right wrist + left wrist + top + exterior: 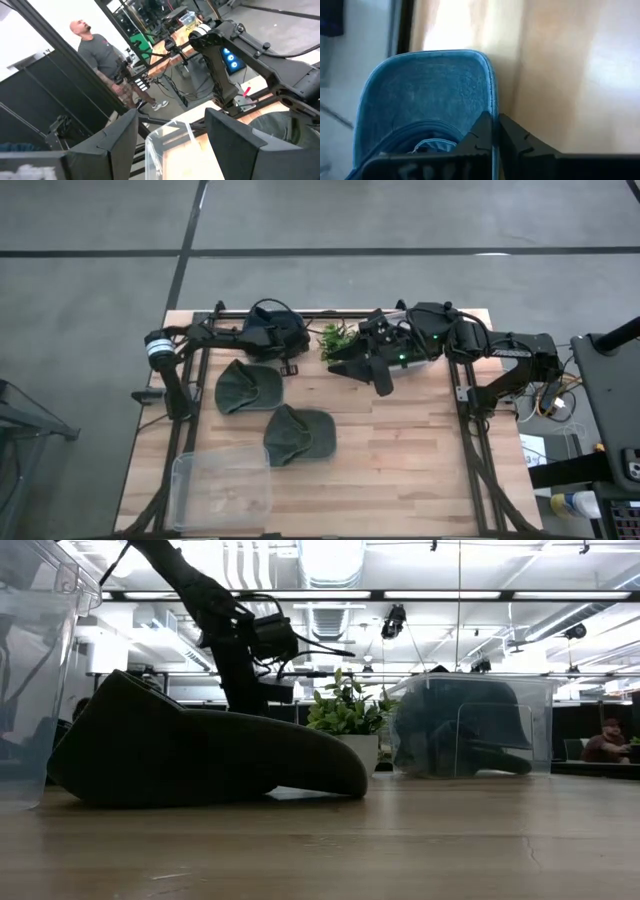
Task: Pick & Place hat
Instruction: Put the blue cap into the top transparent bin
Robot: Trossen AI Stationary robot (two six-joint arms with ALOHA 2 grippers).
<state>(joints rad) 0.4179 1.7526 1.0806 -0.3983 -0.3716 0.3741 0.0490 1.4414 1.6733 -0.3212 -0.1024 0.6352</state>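
Two dark green hats lie on the wooden table: one at the far left [246,387] and one nearer the middle [298,435], which fills the foreground of the low view [200,755]. My left gripper [283,358] slants down at a third, blue hat's brim [427,95] and is shut on it [495,122]. My right gripper [375,375] hangs high over the table's far middle, pointing level, fingers open [170,135] and holding nothing. My left gripper pinches the edge of the blue hat's brim [493,102] between its two fingers. The fingers slant down from the table's left side and lie along that edge. The brim reaches out ahead of the fingertips, close above the table.
A clear plastic bin [222,490] stands at the near left corner. At the far edge are a small potted plant [338,338] and a clear box [470,725] with dark things inside. A person [100,55] stands beyond the table. Bare wood lies near right.
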